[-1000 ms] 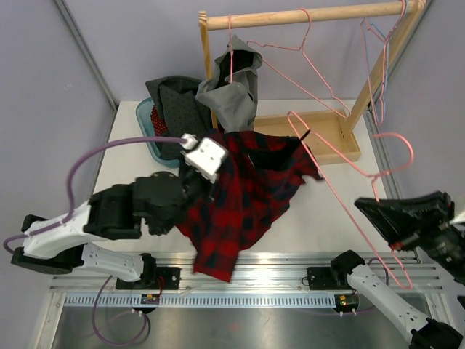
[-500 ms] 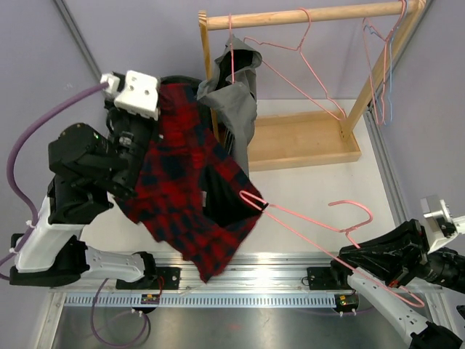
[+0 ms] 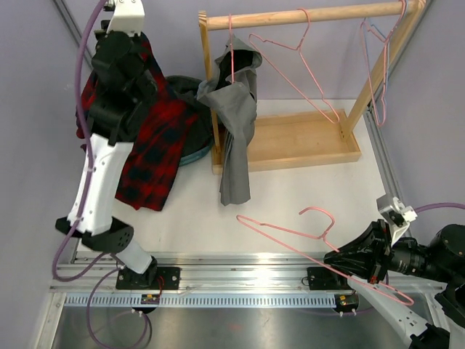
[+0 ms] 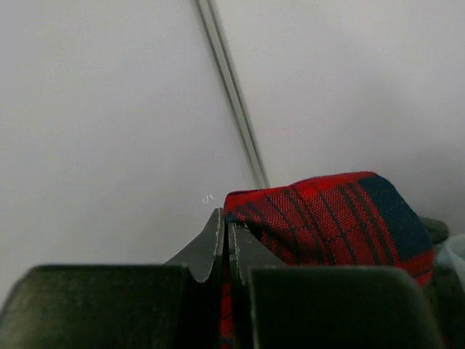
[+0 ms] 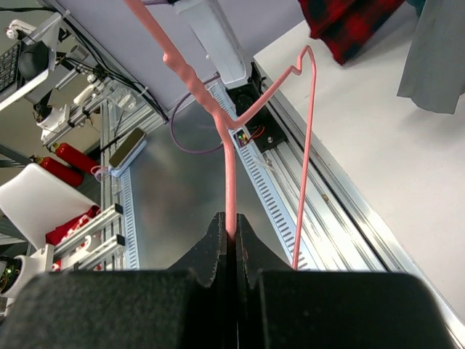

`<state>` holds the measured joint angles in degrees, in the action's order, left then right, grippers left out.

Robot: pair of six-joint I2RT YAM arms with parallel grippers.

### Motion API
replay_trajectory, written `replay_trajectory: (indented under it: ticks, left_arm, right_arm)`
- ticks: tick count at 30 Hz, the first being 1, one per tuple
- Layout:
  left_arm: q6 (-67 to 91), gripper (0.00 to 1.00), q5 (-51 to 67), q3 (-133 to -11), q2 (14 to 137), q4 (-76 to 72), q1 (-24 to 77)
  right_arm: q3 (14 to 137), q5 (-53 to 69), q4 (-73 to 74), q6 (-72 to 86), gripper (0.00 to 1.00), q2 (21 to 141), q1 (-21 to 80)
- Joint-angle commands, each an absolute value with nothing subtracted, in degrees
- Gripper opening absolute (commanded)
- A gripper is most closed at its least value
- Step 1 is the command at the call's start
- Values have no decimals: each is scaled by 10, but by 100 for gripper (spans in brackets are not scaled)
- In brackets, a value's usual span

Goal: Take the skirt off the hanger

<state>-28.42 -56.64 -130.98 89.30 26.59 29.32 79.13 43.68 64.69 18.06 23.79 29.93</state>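
The red and navy tartan skirt hangs from my raised left arm at the far left, draping down over the table's left side. It is free of the hanger. In the left wrist view my left gripper is shut on a fold of the skirt, in front of the bare wall. The thin pink wire hanger lies tilted over the table's near right, with nothing on it. My right gripper is shut on one of its wires. The right wrist view shows the hanger pinched between the tips of that gripper.
A wooden rack stands at the back with more pink hangers and a light blue hanger. A grey garment hangs from its left end. A teal basket of dark clothes sits behind the skirt. A metal rail runs along the near edge.
My left arm swung up and back to the left with the skirt, pulling it off the hanger. My right arm lowered the bare hanger, drawing it nearer and a little to the left.
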Motion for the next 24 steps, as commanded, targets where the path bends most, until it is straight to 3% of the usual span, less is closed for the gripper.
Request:
replay_trajectory:
  ticks: [1, 7, 13, 19, 21, 24]
  left_arm:
    - [-169, 0, -495, -1399, 950, 301, 216]
    - [-128, 0, -426, -1468, 1027, 182, 175]
    - [-87, 0, -273, -1433, 1051, 3, 142]
    - [30, 0, -237, -1433, 1163, -54, 89]
    - [52, 3, -228, -1416, 1197, -66, 82]
    - [69, 17, -198, -1369, 1255, -81, 81]
  right_arm:
    - [805, 457, 650, 156, 0, 267, 300]
    - [784, 464, 648, 148, 0, 290, 301]
    - [710, 445, 572, 201, 0, 273, 301]
    - [633, 441, 465, 257, 0, 272, 300]
    - [619, 442, 442, 263, 0, 276, 300]
    - [607, 442, 425, 264, 0, 285, 301]
